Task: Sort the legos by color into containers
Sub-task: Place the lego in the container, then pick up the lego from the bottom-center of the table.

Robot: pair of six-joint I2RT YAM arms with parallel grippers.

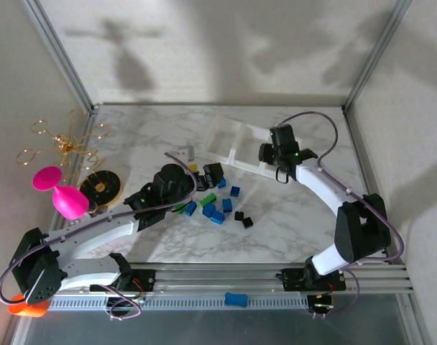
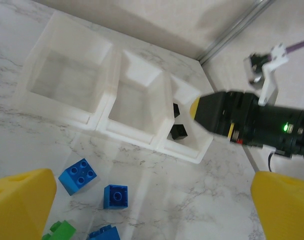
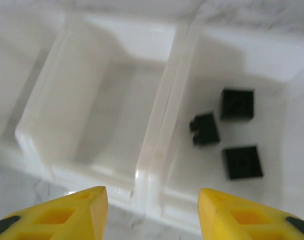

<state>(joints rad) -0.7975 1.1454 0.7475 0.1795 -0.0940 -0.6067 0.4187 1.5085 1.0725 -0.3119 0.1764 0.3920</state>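
On the marble tabletop (image 1: 297, 223), our right gripper (image 3: 151, 200) hangs spread and empty over the white three-bin tray (image 3: 153, 145).
Just past its fingertips, three black legos (image 3: 237, 104) lie in the end bin. Our left gripper (image 2: 152, 200), spread wider and holding nothing, hovers over loose blue legos (image 2: 78, 176) and a green lego (image 2: 59, 231) lying just before the tray.

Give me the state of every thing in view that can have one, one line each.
left gripper, jaws open, holding nothing
right gripper, jaws open, holding nothing, over the containers
containers, upright, tops open
end bin, holds three black legos
middle bin, empty
far bin, empty
loose legos, scattered on the table, unsorted
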